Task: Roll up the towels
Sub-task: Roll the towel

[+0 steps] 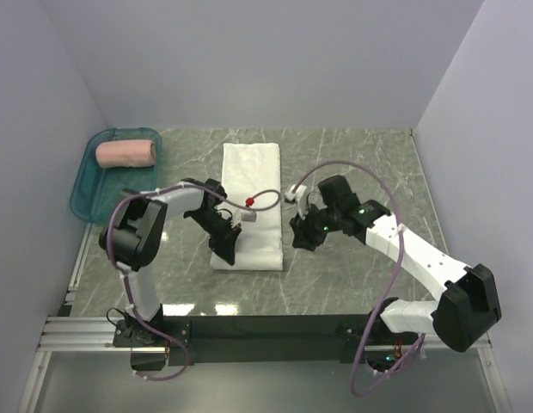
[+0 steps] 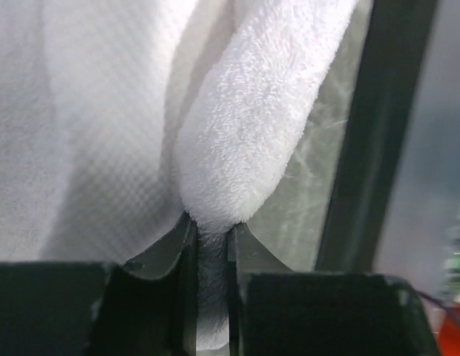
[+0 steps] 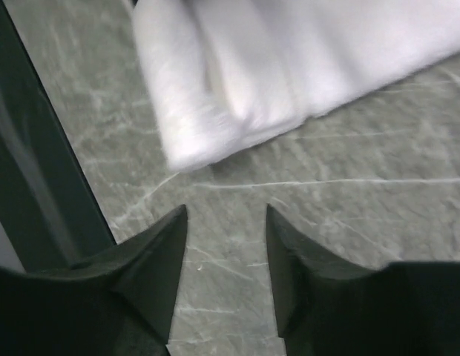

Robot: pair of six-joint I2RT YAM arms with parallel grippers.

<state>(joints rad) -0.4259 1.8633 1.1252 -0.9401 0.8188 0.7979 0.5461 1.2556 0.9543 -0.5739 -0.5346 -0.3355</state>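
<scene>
- Grey marble-patterned table (image 1: 352, 163): work surface.
- White towel (image 1: 254, 185): folded into a long strip, flat at table centre; near end lifted.
- Teal tray (image 1: 84, 194): far left, holding the other towel.
- Salmon-pink towel (image 1: 125, 153): rolled, apparently finished.
- Left gripper (image 2: 211, 230): jaws pinching the white towel's near edge.
- Right gripper (image 3: 226, 222): jaws spread, empty, over bare table just beside the near corner.
- Step, as judged: starting the white roll. Next: right grips its corner, then both turn the edge over evenly.

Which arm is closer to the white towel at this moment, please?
Left. The left arm's fingers are clamped on the near edge of the white towel; the right arm's fingers stand open over the table beside the towel's near right corner, not touching it.
</scene>
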